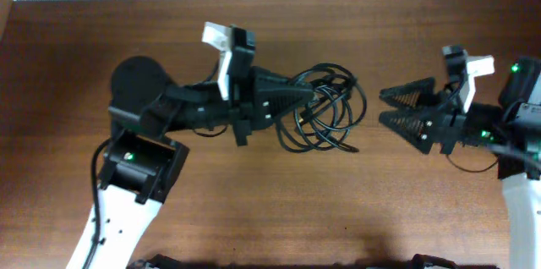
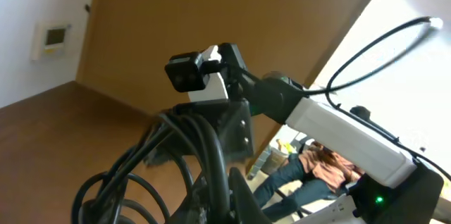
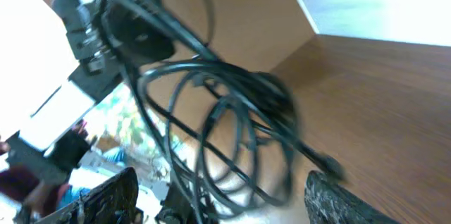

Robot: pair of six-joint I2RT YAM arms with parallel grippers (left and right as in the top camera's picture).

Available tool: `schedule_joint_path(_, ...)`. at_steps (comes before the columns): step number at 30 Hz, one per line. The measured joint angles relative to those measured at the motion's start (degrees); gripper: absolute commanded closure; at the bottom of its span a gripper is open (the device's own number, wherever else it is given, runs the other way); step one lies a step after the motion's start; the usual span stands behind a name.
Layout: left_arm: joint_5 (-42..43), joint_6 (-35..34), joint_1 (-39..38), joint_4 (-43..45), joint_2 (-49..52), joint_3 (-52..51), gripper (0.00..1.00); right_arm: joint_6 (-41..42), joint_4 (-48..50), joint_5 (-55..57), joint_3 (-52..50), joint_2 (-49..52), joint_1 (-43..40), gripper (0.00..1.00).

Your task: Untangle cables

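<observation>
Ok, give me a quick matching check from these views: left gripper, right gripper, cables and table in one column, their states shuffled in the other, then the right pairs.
Things:
1. left gripper
2. right gripper
3. cables
4. table

States:
A. black, looped together in one tangled bundle
B. shut on the bundle
C. brown wood
D. open, holding nothing, facing the bundle

Pairs: 1-B, 2-D, 3-A, 4-C

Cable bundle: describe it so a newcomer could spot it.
Over the wooden table, between the left gripper and the open right gripper, is a loose coil of thin black loops: the cables. The left gripper pinches it; some of the robot's own cords are thinner.
</observation>
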Motion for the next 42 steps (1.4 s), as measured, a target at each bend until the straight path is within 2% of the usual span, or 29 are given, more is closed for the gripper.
schedule_joint_path(8, 0.0, 0.0, -5.5, 6.7, 1.3, 0.0, 1.0, -1.0, 1.9, 0.3, 0.0, -0.3, 5.6, 0.3)
schedule_joint_path(17, -2.5, 0.0, -11.8, 8.8, 1.6, 0.0, 1.0, -1.1, 2.1, 2.0, 0.0, -0.3, 6.5, 0.31)
schedule_joint_path(20, -4.2, 0.0, -13.7, 9.2, 2.1, 0.0, 1.0, -1.3, 2.1, 2.2, 0.0, -0.3, 6.5, 0.48)
schedule_joint_path(22, -5.4, 0.0, -14.8, 9.3, 2.7, 0.0, 1.0, -1.3, 2.2, 2.4, 0.0, -0.3, 6.5, 0.68)
schedule_joint_path(23, -5.9, 0.0, -15.2, 9.3, 3.0, 0.0, 1.0, -1.3, 2.2, 2.5, 0.0, -0.3, 6.5, 0.84)
schedule_joint_path(24, -6.4, 0.0, -15.4, 9.3, 3.2, 0.0, 1.0, -1.4, 2.1, 2.6, 0.0, -0.3, 6.5, 0.94)
schedule_joint_path(25, -7.2, 0.0, -15.5, 9.2, 3.3, 0.0, 1.0, -1.1, 2.1, 2.6, 0.0, -0.3, 6.5, 0.96)
schedule_joint_path(33, -16.4, 0.0, -13.8, 5.0, 3.5, 0.2, 1.0, -1.2, 1.4, 2.8, -0.1, -0.3, 6.5, 0.96)
schedule_joint_path(37, -24.2, -0.2, -8.7, -8.6, 3.5, 0.8, 1.0, -1.2, 0.5, 3.3, -0.1, -0.3, 6.5, 0.96)
schedule_joint_path(42, -36.2, -5.6, -4.3, -23.0, 3.6, 0.8, 1.0, -1.1, 0.6, 3.7, -0.1, -0.3, 6.5, 0.96)
